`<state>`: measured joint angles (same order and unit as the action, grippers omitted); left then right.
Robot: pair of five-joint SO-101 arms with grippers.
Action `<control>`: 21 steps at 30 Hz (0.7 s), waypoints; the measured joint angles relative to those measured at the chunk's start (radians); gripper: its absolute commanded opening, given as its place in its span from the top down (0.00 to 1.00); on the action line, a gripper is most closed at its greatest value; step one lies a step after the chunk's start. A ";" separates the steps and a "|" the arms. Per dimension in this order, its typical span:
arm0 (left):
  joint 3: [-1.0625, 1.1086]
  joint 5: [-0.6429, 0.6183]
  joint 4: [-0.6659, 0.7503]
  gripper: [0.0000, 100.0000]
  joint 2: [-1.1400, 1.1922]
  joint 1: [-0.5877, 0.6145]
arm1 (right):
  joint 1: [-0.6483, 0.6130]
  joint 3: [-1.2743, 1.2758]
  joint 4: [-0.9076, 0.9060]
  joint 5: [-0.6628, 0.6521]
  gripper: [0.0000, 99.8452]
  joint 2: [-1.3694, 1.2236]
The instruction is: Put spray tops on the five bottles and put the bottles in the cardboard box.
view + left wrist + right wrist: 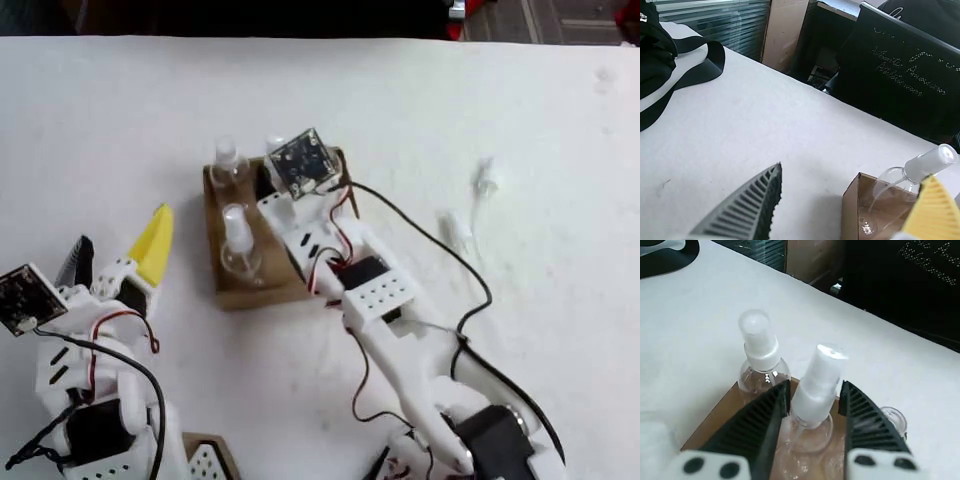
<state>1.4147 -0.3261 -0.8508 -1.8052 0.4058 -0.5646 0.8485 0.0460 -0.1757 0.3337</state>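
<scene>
The cardboard box stands at mid table with clear bottles in it. One topped bottle is at its far left and another sits nearer. My right gripper reaches over the box, its black fingers pressed on both sides of the white spray top of a third bottle, which tilts slightly. The far-left bottle stands just beyond it. My left gripper rests left of the box, open and empty, with the box corner and a topped bottle ahead of it.
Two loose spray tops lie on the white table right of the box. A black cable from the right arm trails across the table there. A black strap lies on the table far from the left gripper.
</scene>
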 measured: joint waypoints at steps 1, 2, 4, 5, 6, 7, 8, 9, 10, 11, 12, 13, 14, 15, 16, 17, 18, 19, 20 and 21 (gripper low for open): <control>0.000 0.000 0.000 0.60 0.000 0.000 | 0.000 0.000 -0.021 0.000 0.87 0.014; 0.000 0.000 0.000 0.60 0.000 0.000 | 0.000 0.000 -0.038 0.000 0.87 0.025; 0.000 0.000 0.000 0.60 0.000 0.000 | 0.000 0.000 -0.060 0.000 0.87 0.035; 0.000 0.000 0.000 0.60 0.000 0.000 | 0.000 0.000 -0.061 0.000 0.87 0.038; 0.000 0.000 0.000 0.60 0.000 0.000 | 0.000 0.000 -0.061 0.000 0.87 0.043; 0.000 0.000 0.000 0.60 0.000 0.000 | 0.000 0.000 -0.061 0.000 0.87 0.044; 0.000 0.000 0.000 0.60 0.000 0.000 | 0.002 0.000 -0.061 0.000 0.87 0.049; 0.000 0.000 0.000 0.60 0.000 0.000 | 0.005 0.002 -0.061 0.000 0.87 0.057; 0.000 0.000 0.000 0.60 0.000 0.000 | 0.009 0.002 -0.061 0.000 0.87 0.069; 0.000 0.000 0.000 0.60 0.000 0.000 | 0.015 0.002 -0.063 0.000 0.87 0.091; 0.000 0.000 0.000 0.60 0.000 0.000 | 0.025 0.002 -0.075 0.002 0.87 0.120; 0.000 0.000 0.000 0.60 0.000 0.000 | 0.038 0.002 -0.095 0.003 0.87 0.158; 0.000 0.000 0.000 0.60 0.000 0.000 | 0.057 0.002 -0.121 0.014 0.87 0.201; 0.000 0.000 0.000 0.60 0.000 0.000 | 0.075 0.002 -0.153 0.032 0.87 0.256; 0.000 0.000 0.000 0.60 0.000 0.000 | 0.098 0.002 -0.186 0.058 0.87 0.315; 0.000 0.000 0.000 0.60 0.000 0.000 | 0.126 -0.009 -0.226 0.087 0.87 0.371; 0.000 0.000 0.000 0.60 0.000 0.000 | 0.160 -0.029 -0.273 0.118 0.87 0.420; 0.000 0.000 0.000 0.60 0.000 0.000 | 0.198 -0.057 -0.325 0.147 0.87 0.457; 0.000 0.000 0.000 0.60 0.000 0.000 | 0.239 -0.100 -0.382 0.175 0.87 0.476; 0.000 0.000 0.000 0.60 0.000 0.000 | 0.279 -0.144 -0.436 0.198 0.87 0.483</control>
<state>1.4147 -0.3261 -0.8508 -1.8052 0.4058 -0.2854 0.7043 -0.3897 0.0222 0.8170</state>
